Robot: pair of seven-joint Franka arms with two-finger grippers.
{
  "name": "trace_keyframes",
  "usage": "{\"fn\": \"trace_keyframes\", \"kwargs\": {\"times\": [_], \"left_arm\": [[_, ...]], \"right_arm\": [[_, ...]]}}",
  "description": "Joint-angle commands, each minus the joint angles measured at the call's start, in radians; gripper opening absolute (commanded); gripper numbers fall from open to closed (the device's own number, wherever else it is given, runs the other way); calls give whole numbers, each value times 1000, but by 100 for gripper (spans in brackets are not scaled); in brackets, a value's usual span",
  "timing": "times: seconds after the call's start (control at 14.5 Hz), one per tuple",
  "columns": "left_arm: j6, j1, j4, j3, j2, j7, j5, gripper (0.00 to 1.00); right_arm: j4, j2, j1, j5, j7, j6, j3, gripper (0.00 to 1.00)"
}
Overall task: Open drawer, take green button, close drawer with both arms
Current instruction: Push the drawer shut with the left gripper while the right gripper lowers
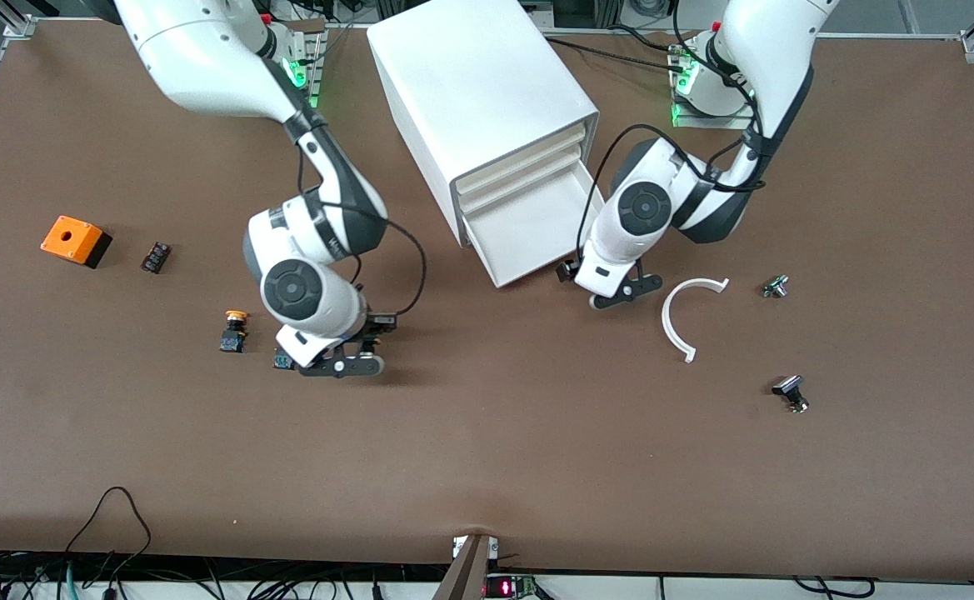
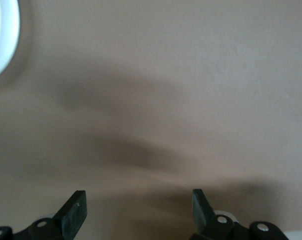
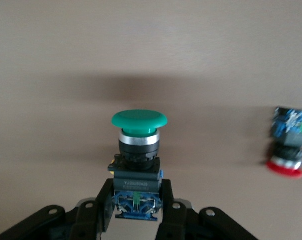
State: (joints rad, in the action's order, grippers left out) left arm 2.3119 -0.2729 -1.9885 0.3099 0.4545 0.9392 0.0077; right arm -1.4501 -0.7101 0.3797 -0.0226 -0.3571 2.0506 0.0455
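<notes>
So the big picture first: the white drawer cabinet (image 1: 487, 125) stands at the middle of the table's edge where my bases are, its lowest drawer (image 1: 536, 229) pulled open and showing nothing inside from the front view. That tells me the button is out and what remains is setting it down and shutting the drawer.

My right gripper (image 3: 137, 207) is low over the table, toward the right arm's end, and its fingers are clamped on the black-and-blue body of the green-capped button (image 3: 138, 150). The cap points away from my wrist and is clear of the fingers. I want to lower until the button rests on the table before I let go, and release gently so it does not roll on its round cap. The red-capped button (image 3: 285, 150) lies close beside; I should keep the green one apart from it.

My left gripper (image 2: 138, 210) hovers low over bare table just by the open drawer's front corner, fingers spread wide and holding nothing. To close the drawer well, I should push squarely on its front, not at the corner.

A white curved piece (image 1: 714, 285) lies near that gripper; I should steer clear of it.
</notes>
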Motion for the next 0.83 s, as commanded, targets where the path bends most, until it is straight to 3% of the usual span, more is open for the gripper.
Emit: {"fn": "trace_keyframes", "kwargs": {"times": [0.0, 0.28, 0.34, 0.41, 0.55, 0.76], "left_arm": [[8, -15, -36, 6, -25, 35, 20, 94], [-2, 9, -67, 72, -30, 41, -76, 97], [-3, 18, -69, 93, -28, 41, -103, 98], [-2, 21, -67, 107, -25, 41, -123, 98], [-3, 17, -69, 116, -23, 41, -161, 98], [-3, 21, -78, 159, -22, 41, -215, 98]], "right_arm": [[-146, 52, -79, -19, 122, 100, 11, 0], [-185, 49, -108, -22, 142, 132, 11, 0], [-185, 46, -113, -45, 141, 128, 11, 9], [-184, 44, -114, -65, 142, 125, 11, 30], [-181, 52, -119, -73, 144, 122, 10, 99], [-168, 93, -133, -73, 161, 120, 10, 99]]}}
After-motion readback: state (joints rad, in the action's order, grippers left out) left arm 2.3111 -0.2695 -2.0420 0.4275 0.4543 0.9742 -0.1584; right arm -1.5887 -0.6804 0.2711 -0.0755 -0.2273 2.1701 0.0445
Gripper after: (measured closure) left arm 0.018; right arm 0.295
